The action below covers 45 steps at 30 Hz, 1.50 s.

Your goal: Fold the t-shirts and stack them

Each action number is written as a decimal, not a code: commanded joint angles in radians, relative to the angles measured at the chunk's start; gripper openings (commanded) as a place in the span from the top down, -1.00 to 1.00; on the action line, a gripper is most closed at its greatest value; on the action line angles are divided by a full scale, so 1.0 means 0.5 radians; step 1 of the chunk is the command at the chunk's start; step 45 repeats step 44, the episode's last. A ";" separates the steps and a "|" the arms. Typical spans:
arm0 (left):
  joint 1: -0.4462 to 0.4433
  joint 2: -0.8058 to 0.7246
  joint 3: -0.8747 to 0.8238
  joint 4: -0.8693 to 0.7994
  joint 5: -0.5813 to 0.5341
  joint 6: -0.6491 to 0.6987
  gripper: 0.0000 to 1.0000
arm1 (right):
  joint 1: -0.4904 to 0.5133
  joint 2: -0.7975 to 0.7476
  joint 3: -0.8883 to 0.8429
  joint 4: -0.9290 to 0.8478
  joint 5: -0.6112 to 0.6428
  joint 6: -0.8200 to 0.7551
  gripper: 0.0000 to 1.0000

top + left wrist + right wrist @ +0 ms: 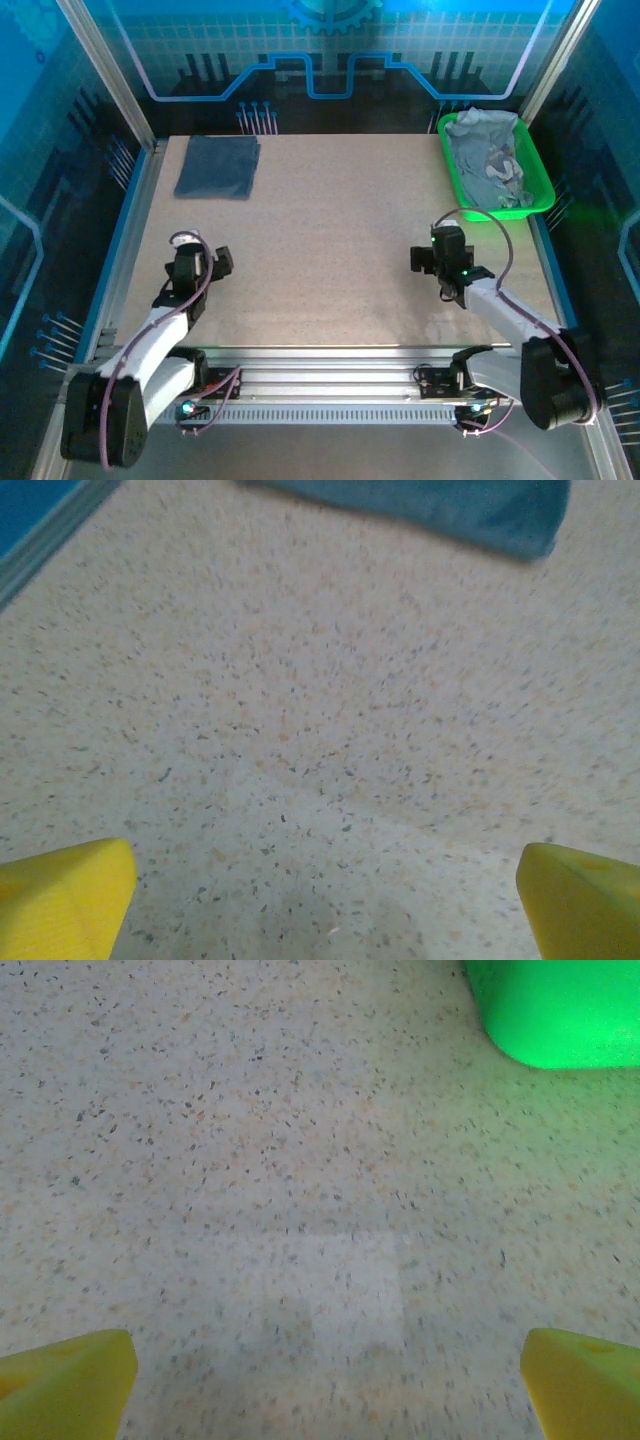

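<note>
Top external: left end effector [200, 252] and right end effector [440, 258] wide open, empty, over speckled table [330, 230].

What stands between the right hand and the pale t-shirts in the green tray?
Nothing loose. The right hand is open above the table; only the near wall of the green tray lies between it and the crumpled pale t-shirts inside, so it would probably have to reach in from above.

This looks like a robot lab booth. A speckled table [340, 250] sits inside a metal frame [110, 70] with dark and blue printed walls. At the top of the frame, a blue wall [420, 30] shows a gear and line drawings. At the bottom, a left arm [150, 345] and a right arm [510, 315] are bolted to rails [330, 385].
</note>
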 commanded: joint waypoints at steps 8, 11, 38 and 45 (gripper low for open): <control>0.190 0.764 0.141 1.242 0.361 0.167 -0.98 | -0.270 0.425 -0.091 1.355 -0.351 -0.338 -1.00; 0.197 0.883 0.086 1.471 0.421 0.200 -0.98 | -0.374 0.516 -0.155 1.521 -0.455 -0.247 -1.00; 0.102 1.116 0.112 1.660 0.453 0.336 -0.98 | -0.294 0.674 -0.153 1.659 -0.398 -0.327 -1.00; 0.099 1.116 0.115 1.657 0.449 0.341 -0.98 | -0.322 0.681 -0.118 1.599 -0.635 -0.397 -1.00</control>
